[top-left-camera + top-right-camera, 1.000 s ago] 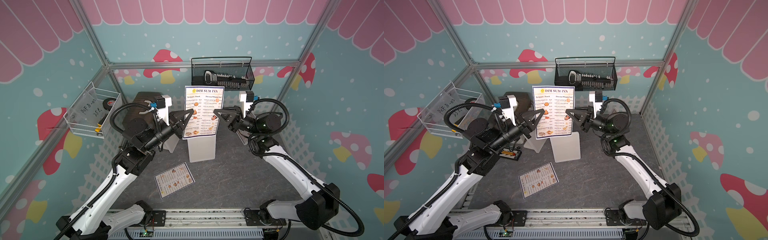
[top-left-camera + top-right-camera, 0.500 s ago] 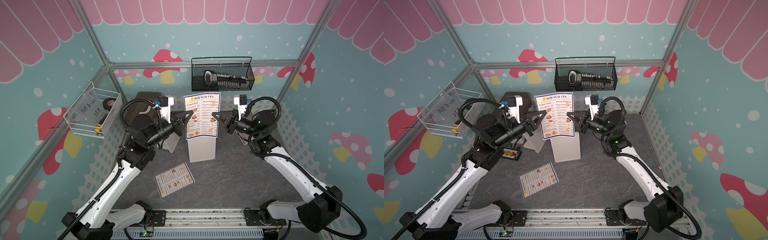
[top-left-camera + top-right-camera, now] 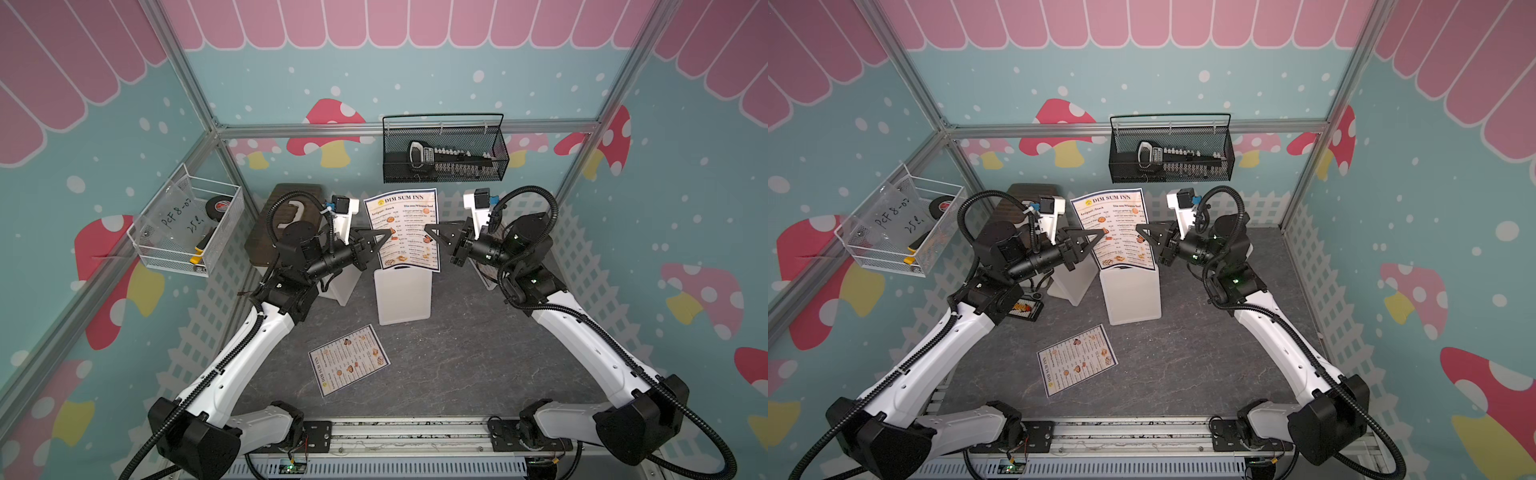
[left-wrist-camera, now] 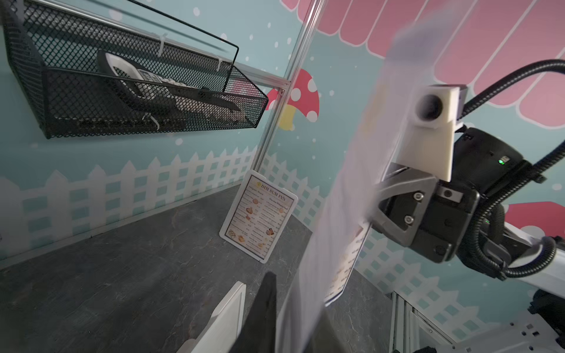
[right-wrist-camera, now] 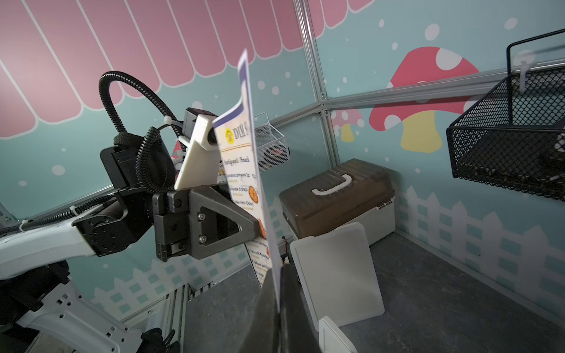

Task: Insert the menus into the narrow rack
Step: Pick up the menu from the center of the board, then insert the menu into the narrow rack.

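Held menu (image 3: pixel 402 230) upright, lower edge at rack (image 3: pixel 402 297) mouth. Right claw pinches a side edge; left claw, slightly open, is closing on the other. Risk, I'd guess: uneven push buckles the sheet, missing the slot.

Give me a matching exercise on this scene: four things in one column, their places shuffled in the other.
1. menu between left gripper and right gripper
2. tape roll
3. brown-lidded box
4. black mesh basket

A. inside the white wire basket
B. upright over the white rack
C. hung on the back wall
D. on the table, behind the left arm

Pairs: 1-B, 2-A, 3-D, 4-C.
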Action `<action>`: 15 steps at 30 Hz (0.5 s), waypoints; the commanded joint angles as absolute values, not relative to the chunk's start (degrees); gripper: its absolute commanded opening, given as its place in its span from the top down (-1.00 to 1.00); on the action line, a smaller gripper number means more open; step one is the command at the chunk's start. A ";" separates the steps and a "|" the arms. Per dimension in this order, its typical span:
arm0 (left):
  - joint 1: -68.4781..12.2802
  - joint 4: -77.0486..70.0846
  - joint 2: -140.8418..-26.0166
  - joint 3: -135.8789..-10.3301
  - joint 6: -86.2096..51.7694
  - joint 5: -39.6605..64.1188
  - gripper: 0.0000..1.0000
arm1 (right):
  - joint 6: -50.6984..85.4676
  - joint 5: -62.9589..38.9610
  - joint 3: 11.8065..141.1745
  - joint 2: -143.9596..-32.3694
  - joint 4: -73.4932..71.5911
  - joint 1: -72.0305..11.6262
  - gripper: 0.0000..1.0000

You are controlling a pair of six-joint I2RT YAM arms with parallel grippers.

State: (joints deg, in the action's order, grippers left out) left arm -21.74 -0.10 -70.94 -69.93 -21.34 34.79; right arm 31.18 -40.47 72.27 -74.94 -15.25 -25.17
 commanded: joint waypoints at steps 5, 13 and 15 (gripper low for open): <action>-20.08 -5.21 -73.68 -68.17 -23.05 37.32 0.97 | 27.34 -38.62 78.15 -79.50 -7.40 -24.47 1.00; -19.06 -7.21 -77.42 -68.89 -22.74 37.69 1.00 | 23.84 -37.50 81.46 -83.25 -2.49 -22.94 1.00; -18.99 -8.02 -79.35 -69.54 -22.85 38.27 1.00 | 23.03 -37.77 82.43 -84.51 -2.49 -22.38 1.00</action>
